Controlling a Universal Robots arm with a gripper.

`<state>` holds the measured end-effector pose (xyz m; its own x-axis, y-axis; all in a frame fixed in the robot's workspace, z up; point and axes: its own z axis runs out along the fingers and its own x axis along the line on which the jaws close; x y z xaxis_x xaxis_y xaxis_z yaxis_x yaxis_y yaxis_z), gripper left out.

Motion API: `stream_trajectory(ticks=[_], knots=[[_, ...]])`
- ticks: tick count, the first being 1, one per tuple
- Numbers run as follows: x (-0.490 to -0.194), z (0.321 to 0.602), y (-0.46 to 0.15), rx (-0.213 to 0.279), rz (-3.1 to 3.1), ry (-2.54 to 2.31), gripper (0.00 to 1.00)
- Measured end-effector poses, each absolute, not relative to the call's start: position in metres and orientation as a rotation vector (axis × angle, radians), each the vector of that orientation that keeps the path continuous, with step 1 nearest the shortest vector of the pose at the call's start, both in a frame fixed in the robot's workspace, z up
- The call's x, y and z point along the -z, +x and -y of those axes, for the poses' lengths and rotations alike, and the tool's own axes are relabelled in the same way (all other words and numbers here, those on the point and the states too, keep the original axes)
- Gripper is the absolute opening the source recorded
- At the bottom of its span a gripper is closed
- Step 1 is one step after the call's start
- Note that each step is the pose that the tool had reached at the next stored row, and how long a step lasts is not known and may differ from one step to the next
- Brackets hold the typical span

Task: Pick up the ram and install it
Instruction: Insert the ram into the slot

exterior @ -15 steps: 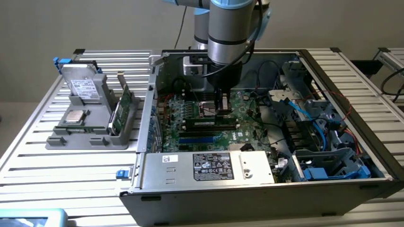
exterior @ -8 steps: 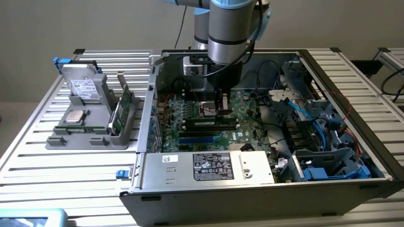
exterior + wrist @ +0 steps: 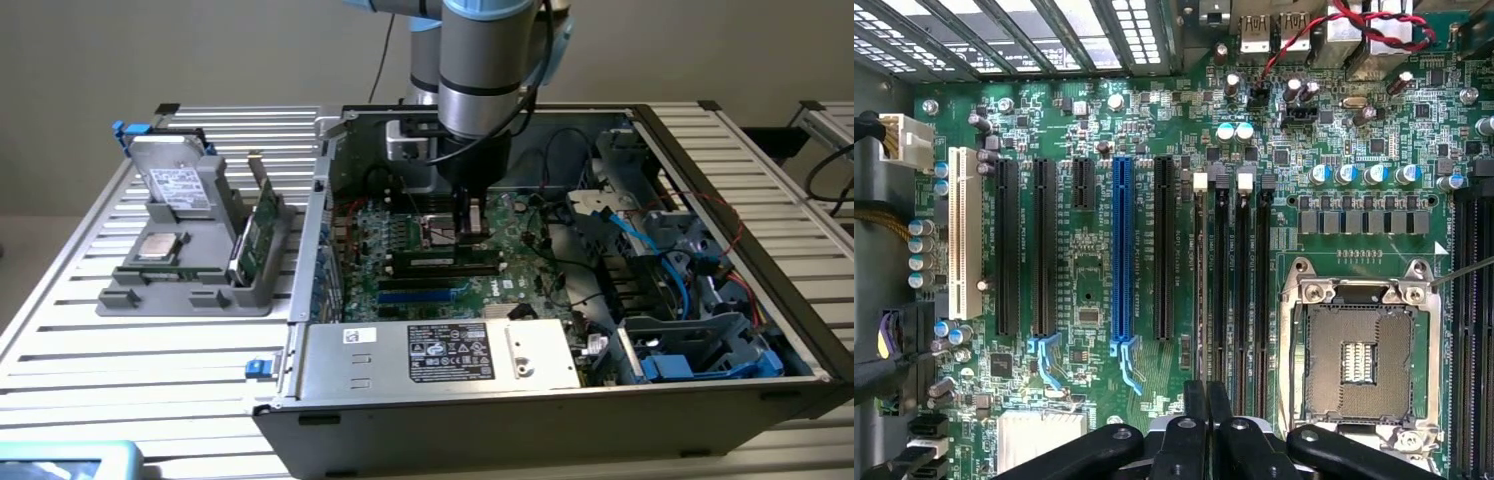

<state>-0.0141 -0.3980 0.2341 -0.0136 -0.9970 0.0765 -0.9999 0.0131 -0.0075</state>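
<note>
The ram (image 3: 434, 262) is a slim dark stick with a white label, standing on edge along a black slot on the motherboard (image 3: 514, 215) inside the open computer case. In the wrist view the ram (image 3: 1202, 290) appears edge-on as a thin line in the outermost of the four black memory slots (image 3: 1242, 290) beside the processor socket. My gripper (image 3: 469, 240) reaches straight down onto it. The black fingers (image 3: 1194, 430) are pressed together over the ram's top edge, and my gripper (image 3: 1206, 405) looks shut on it. I cannot tell how deep the ram sits in the slot.
A grey tray (image 3: 200, 290) on the exterior view's left holds an upright green card (image 3: 267, 225), a drive (image 3: 180, 185) and a chip (image 3: 163, 247). The power supply (image 3: 441, 350) fills the case front. Blue and black cables (image 3: 667, 250) crowd the exterior view's right. The socket (image 3: 1359, 360) lies beside the slots.
</note>
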Motion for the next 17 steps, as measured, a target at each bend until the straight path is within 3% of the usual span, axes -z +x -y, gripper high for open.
stream_trajectory(ticks=[17], knots=[[-0.2330, 0.3985, -0.0143, -0.093, 2.201, 2.171, 0.12]])
